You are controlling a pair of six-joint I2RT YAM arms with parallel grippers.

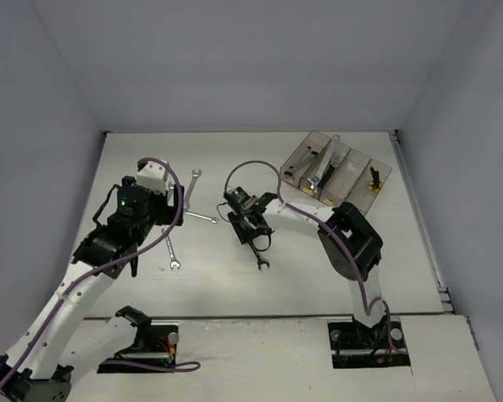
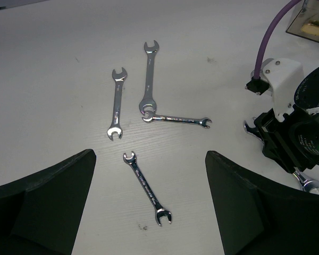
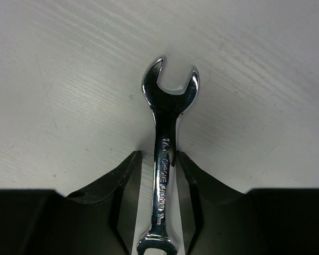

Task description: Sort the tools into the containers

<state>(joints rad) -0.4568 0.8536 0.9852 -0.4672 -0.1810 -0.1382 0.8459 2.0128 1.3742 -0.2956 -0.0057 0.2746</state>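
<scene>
My right gripper (image 3: 158,159) is low over the table, its fingers (image 3: 128,175) straddling the shaft of a silver wrench (image 3: 167,101) with a thin gap on each side; in the top view the wrench's end (image 1: 262,264) pokes out below the right gripper (image 1: 253,237). Held above the table, my left gripper (image 2: 150,154) is wide open and holds nothing, with a small wrench (image 2: 148,187) lying below between its fingers. Several more wrenches lie beyond, such as a long one (image 2: 148,77). The containers (image 1: 335,172) stand at the back right.
The bins hold wrenches (image 1: 323,167) and a yellow-and-black driver (image 1: 375,178). Loose wrenches (image 1: 189,188) lie between the two arms. A purple cable (image 1: 251,166) loops over the right arm. The table's back edge meets the wall just behind the bins.
</scene>
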